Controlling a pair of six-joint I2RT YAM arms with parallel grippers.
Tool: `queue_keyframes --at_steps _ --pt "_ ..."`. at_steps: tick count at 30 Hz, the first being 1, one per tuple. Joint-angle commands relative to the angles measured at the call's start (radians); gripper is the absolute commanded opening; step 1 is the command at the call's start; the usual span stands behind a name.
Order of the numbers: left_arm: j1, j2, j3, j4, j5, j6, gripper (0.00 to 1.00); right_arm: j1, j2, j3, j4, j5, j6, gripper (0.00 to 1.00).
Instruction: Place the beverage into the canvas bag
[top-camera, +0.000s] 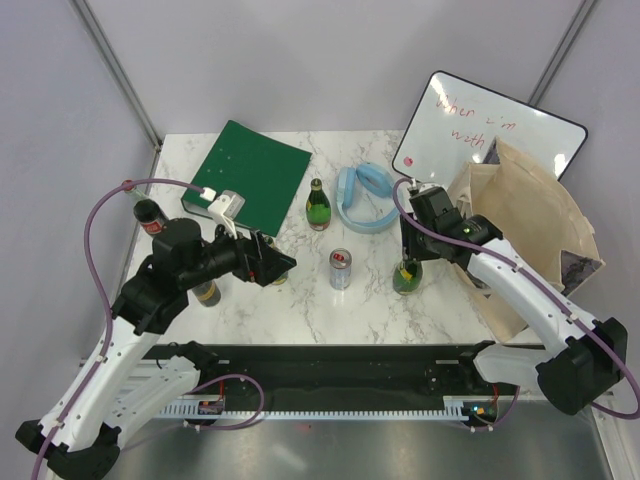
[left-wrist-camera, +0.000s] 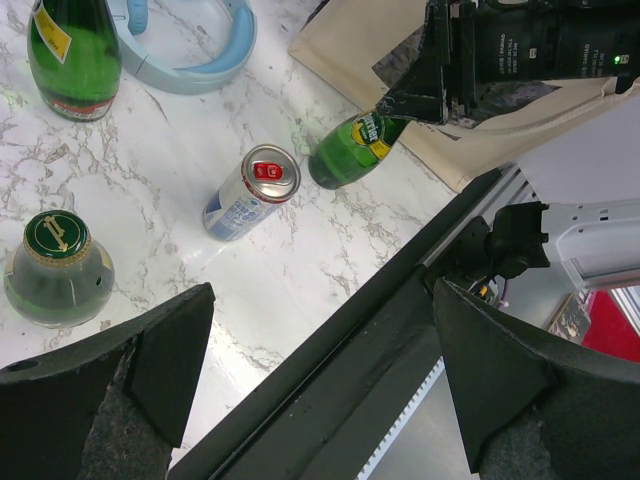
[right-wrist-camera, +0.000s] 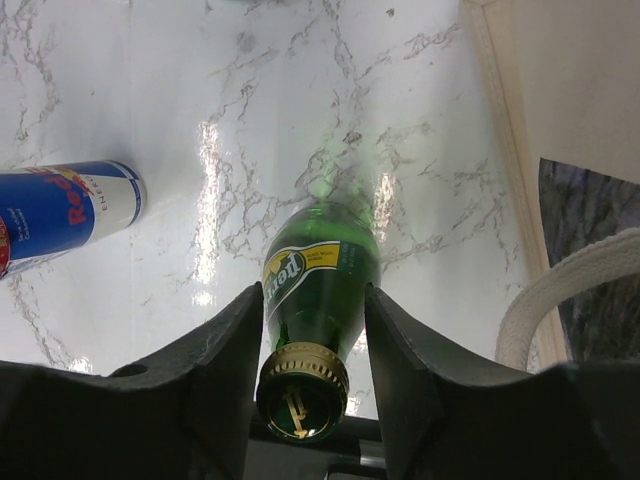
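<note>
A green Perrier bottle (top-camera: 407, 277) stands on the marble table, just left of the tan canvas bag (top-camera: 530, 225). My right gripper (top-camera: 411, 250) reaches down over the bottle, its fingers closing around the bottle's neck in the right wrist view (right-wrist-camera: 318, 285), with the gold cap between them. The bag's beige side (right-wrist-camera: 575, 80) and white strap (right-wrist-camera: 560, 290) lie close to the right. My left gripper (top-camera: 282, 264) is open and empty, hovering over the left-middle of the table. From there I see the bottle (left-wrist-camera: 345, 152) under the right gripper.
An energy-drink can (top-camera: 341, 268) stands left of the bottle under my right gripper. Another green bottle (top-camera: 319, 205), a light-blue ring (top-camera: 365, 197), a green folder (top-camera: 250, 170) and a whiteboard (top-camera: 485, 125) lie further back. A gold-capped bottle (left-wrist-camera: 57, 265) stands under my left gripper, and a dark bottle (top-camera: 150, 215) stands far left.
</note>
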Motion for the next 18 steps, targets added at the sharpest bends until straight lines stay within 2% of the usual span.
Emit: queue_keyframes --at_steps 1,18 --pt "0.003 -0.01 0.001 0.033 0.007 -0.029 0.97 -0.001 -0.029 -0.021 0.001 -0.04 -0.007 0.51" --pt "0.003 -0.004 -0.001 0.035 0.003 -0.029 0.97 -0.001 -0.008 -0.023 0.013 -0.002 -0.035 0.48"
